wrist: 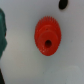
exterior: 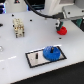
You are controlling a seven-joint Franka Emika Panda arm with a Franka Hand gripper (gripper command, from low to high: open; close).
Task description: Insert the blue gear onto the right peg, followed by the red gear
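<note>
Bright, even light; soft blur

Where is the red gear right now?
The red gear lies on the white table toward the exterior view's right, directly under the gripper and beyond the plate carrying the blue gear.

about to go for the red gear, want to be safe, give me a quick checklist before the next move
1. Blue gear already on the plate at the right peg: ok, though how fully it is seated cannot be told.
2. Red gear lying flat on the table, centre hole showing: ok.
3. Gripper over the red gear: ok.
4. Gripper open and empty: cannot tell.
5. Short peg bare: ok.
</note>
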